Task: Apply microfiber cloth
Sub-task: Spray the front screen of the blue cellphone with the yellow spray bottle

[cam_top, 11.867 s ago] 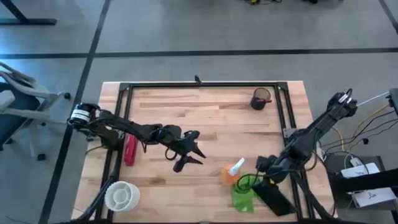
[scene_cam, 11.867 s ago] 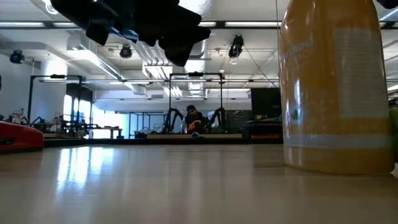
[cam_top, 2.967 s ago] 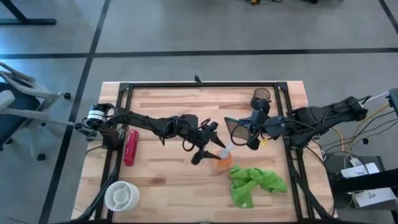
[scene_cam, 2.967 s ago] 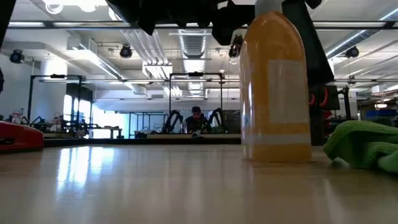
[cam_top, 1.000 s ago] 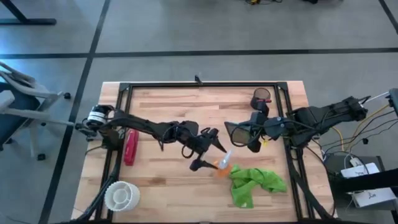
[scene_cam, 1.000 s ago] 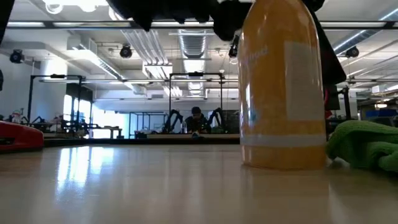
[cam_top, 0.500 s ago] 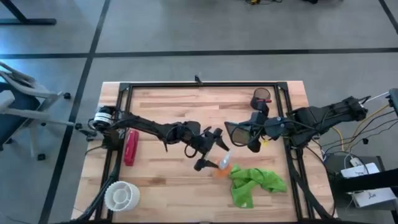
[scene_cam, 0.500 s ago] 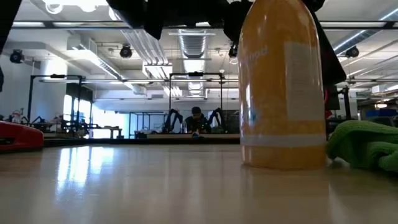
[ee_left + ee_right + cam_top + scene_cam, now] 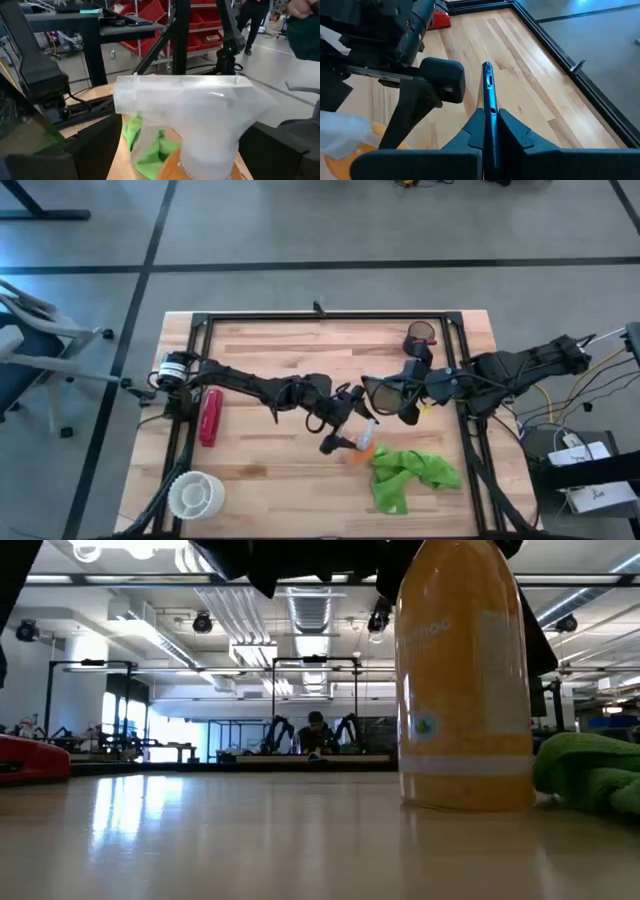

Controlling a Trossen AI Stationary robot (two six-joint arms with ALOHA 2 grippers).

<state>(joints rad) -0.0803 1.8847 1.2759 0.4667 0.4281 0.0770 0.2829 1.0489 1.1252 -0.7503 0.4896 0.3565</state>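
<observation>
Fingers of the left gripper point(image 9: 345, 430) straddle the spray bottle point(image 9: 362, 442), apparently not clamped; the right gripper point(image 9: 487, 132) pinches the tablet point(image 9: 381, 393) upright. Microfiber cloth point(image 9: 408, 474) lies on the worktop point(image 9: 260, 350) beside the bottle, so wiping remains.

Both arms are showing as dark, jointed links, the left arm point(image 9: 250, 387) carrying a pale ring near its base, the right arm point(image 9: 510, 367) trailing thin cables, its blocky black fingers point(image 9: 517, 132) looking matte.
</observation>
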